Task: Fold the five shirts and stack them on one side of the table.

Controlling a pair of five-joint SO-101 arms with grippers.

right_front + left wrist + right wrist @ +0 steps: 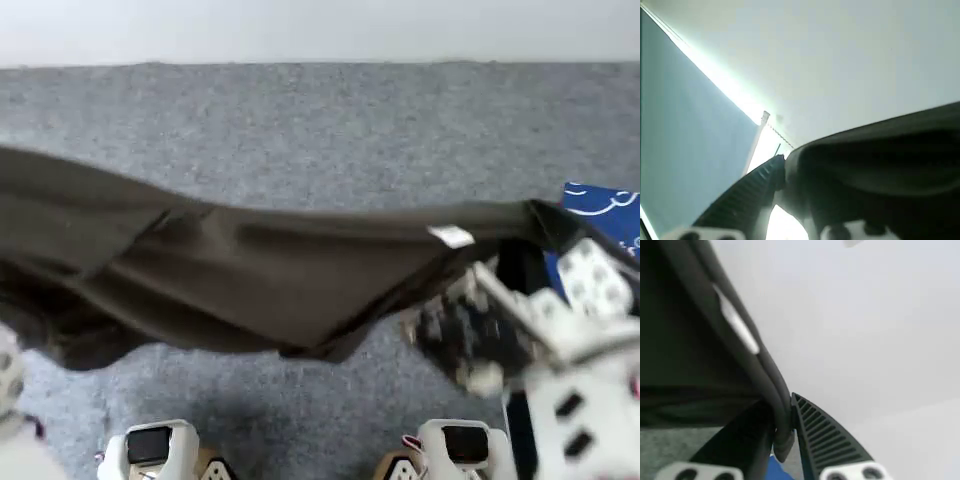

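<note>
Shirt [250, 270], dark brown, hangs stretched in air above grey counter [320, 120], spanning from one arm to other, unfolded. Right jaws pinched tight on rolled shirt edge, near white tag [735, 322]. Left jaws closed on bunched cloth at opposite end, as far as left wrist view tells. Blue cloth [600, 212] lies on counter beside right arm, likely another shirt; folded or not, cannot tell. Judgement: this shirt needs laying flat, folding, stacking; how many shirts are finished cannot be told.

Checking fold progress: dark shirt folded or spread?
Spread: the dark shirt hangs stretched wide over the table, its edge pinched in the right gripper.
</note>
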